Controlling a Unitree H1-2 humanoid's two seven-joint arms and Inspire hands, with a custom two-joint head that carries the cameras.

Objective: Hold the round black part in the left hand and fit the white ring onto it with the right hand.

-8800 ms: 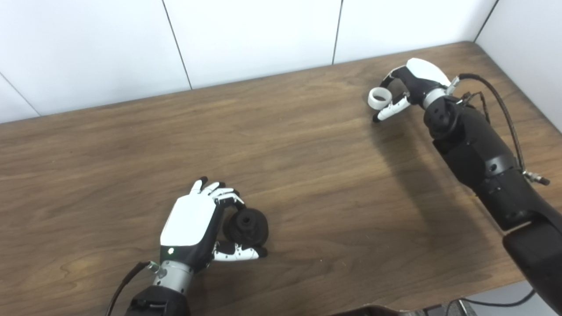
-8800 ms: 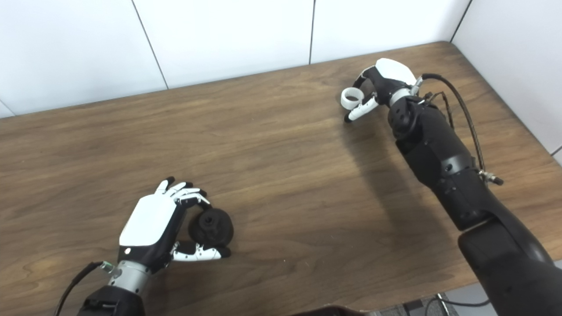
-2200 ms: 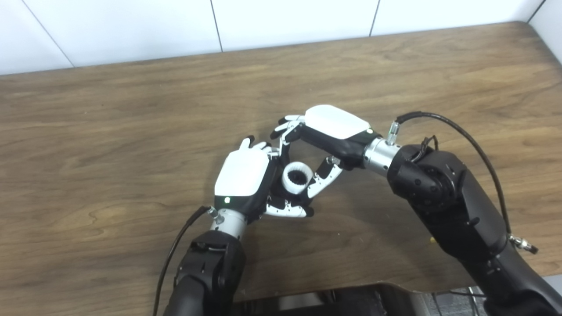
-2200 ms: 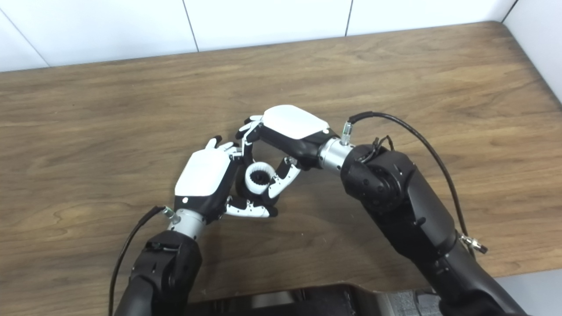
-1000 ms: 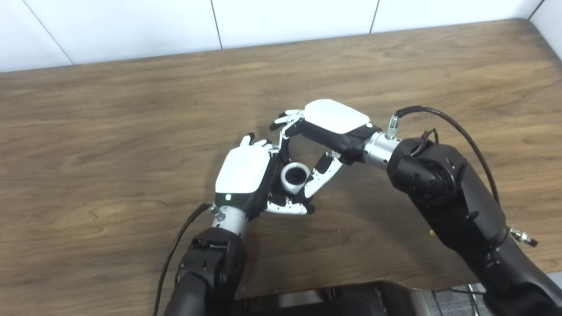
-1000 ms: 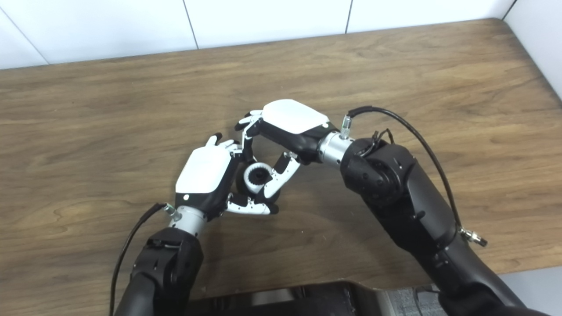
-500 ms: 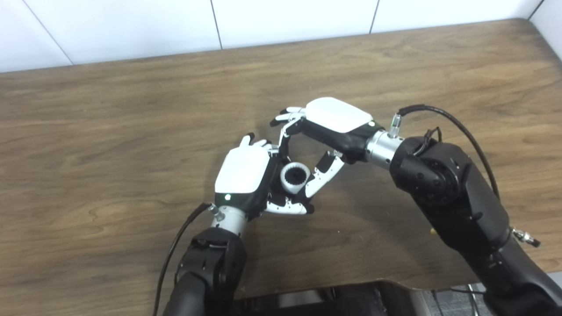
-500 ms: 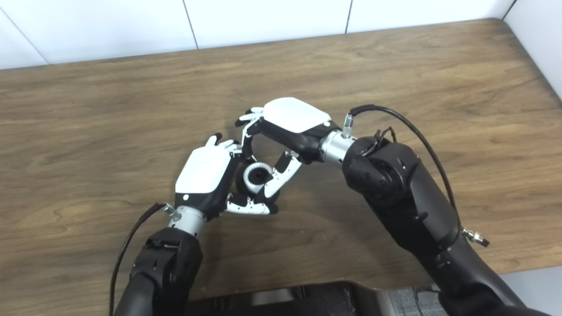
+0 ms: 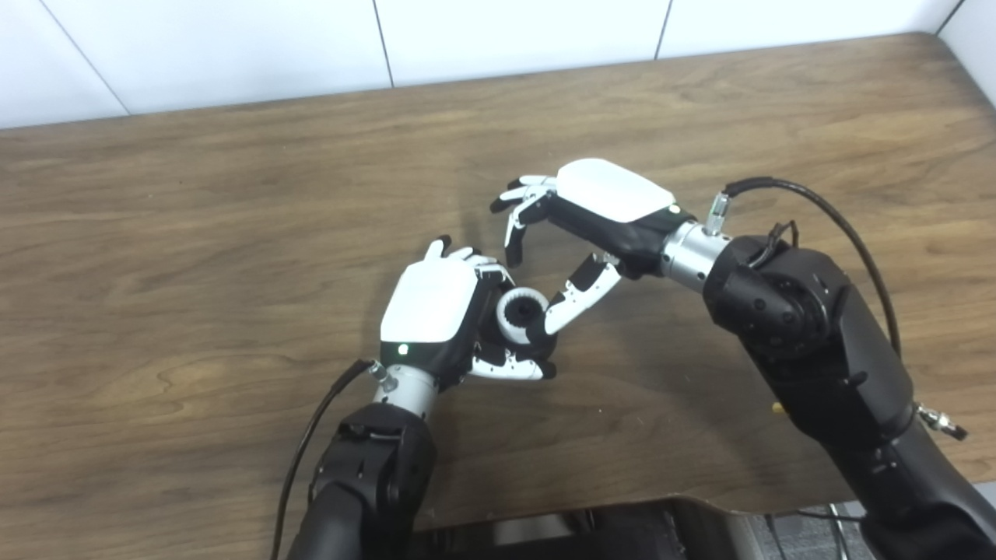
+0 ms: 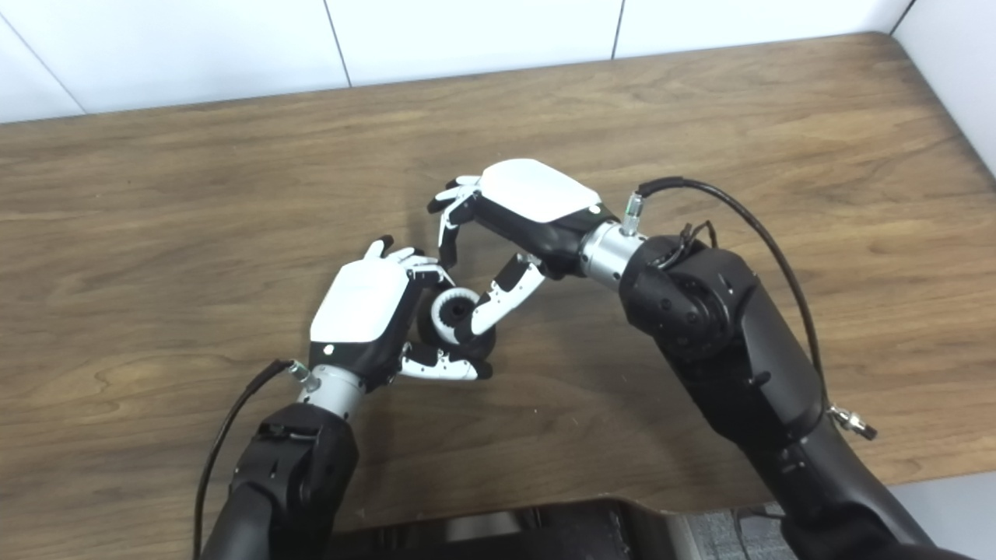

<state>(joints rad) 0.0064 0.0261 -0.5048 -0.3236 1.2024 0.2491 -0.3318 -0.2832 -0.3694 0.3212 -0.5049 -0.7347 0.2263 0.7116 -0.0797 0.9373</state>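
Ring seated on black part, right hand releasing.

Left hand (image 9: 432, 311) curled around the black part (image 10: 426, 320), just above the table (image 9: 194, 233); white ring (image 9: 520, 305) sits on its face. Right hand (image 9: 599, 210) spread, holding nothing, thumb tip at the ring's edge. Advice: draw the thumb straight away without tilting the ring; keep the left grip firm. Count: one ring, one part, two hands.

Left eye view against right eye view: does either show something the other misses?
Left eye view only: a little extra bare table at its left. Right eye view only: a longer stretch of the side wall along the table's right edge. Both: the left hand clasping the round black part, the white ring on it, and the right hand open, thumb beside the ring.
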